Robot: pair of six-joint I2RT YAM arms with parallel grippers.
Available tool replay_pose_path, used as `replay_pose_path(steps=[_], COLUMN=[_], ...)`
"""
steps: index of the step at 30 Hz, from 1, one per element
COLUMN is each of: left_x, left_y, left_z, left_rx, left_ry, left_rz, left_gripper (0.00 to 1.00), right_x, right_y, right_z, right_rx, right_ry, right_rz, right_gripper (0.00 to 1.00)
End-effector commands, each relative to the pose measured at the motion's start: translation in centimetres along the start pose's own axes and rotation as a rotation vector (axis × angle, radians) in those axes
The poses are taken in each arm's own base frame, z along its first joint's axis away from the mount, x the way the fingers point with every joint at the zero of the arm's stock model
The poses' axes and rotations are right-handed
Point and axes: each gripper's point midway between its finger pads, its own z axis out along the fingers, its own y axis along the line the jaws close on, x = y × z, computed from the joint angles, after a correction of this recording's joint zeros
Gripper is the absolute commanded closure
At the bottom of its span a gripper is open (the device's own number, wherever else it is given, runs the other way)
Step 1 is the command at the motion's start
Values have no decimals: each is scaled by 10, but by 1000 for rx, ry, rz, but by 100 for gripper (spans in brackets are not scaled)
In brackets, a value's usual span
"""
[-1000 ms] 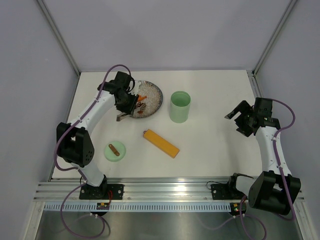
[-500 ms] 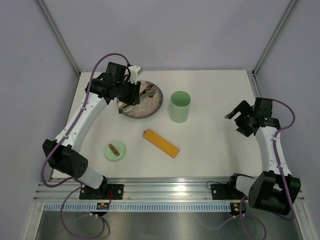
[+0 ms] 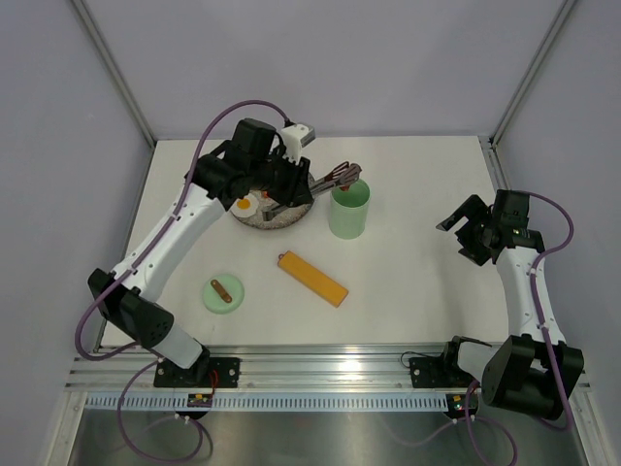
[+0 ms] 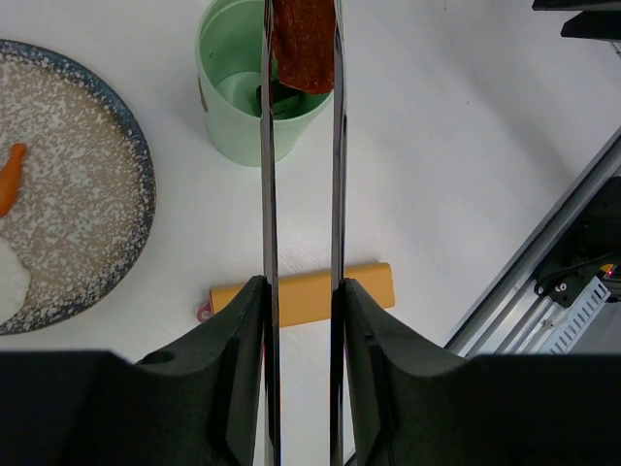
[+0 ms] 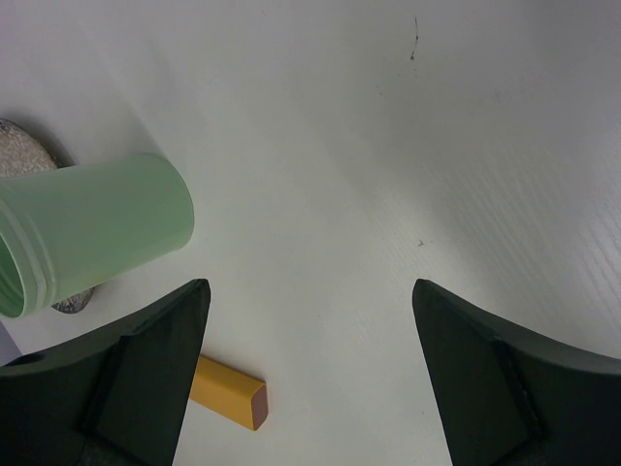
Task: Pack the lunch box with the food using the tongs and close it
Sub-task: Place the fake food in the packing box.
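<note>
Hanging over the mouth of the lunch box (image 4: pixel 221 109), item one: a reddish-brown sausage piece (image 4: pixel 303 44), pinched between the tips of the tongs (image 4: pixel 267 194). It sits above the rim rather than inside, so the judged step is the drop into the tub.

Item two: lunch box, pale green tub, upright and open on the desk (image 3: pixel 408 291), just beside the plate (image 3: pixel 277 221). Something dark lies on its floor; its kind cannot be told.

Item three: tongs, slim grey metal, both arms running out between the fingers of the left pincer (image 4: pixel 301 291). That pincer is clenched on the two arms, squeezing them nearly parallel, which is what keeps the sausage piece clamped. Easing the squeeze should let the piece fall; a release off-centre could send it over the rim.

Item four: food left on the grey speckled plate, an orange piece (image 4: pixel 10 175) and a cream round piece (image 4: pixel 10 282).

Item five: lid (image 3: pixel 223 292), green with a brown handle, lying flat near the left arm's base, well apart from the tub; closing not yet begun.

Item six: orange-yellow bar (image 3: pixel 311 279), lying between lid and tub, not part of the load.

Item seven: right pincer (image 5: pixel 310 379), released and empty, held off to the right side, clear of the work.
</note>
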Motion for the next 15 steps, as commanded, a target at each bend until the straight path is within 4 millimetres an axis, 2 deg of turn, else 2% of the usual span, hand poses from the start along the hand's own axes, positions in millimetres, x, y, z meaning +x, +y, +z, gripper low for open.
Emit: replay_pose_path(steps=[1, 7, 15], left_x=[-31, -23, -13], left_y=[-11, -2, 8], left_z=[5, 24, 43], left_rx=[42, 6, -14], left_ry=[-93, -56, -26], left_rz=[19, 11, -7], left_gripper=[95, 93, 73], right_x=[-4, -4, -4], right_y=[7, 6, 5], right_z=[-7, -6, -5], right_rx=[-31, -27, -23], right_ry=[-26, -25, -22], right_rz=[-10, -10, -10], right_gripper=[7, 7, 7])
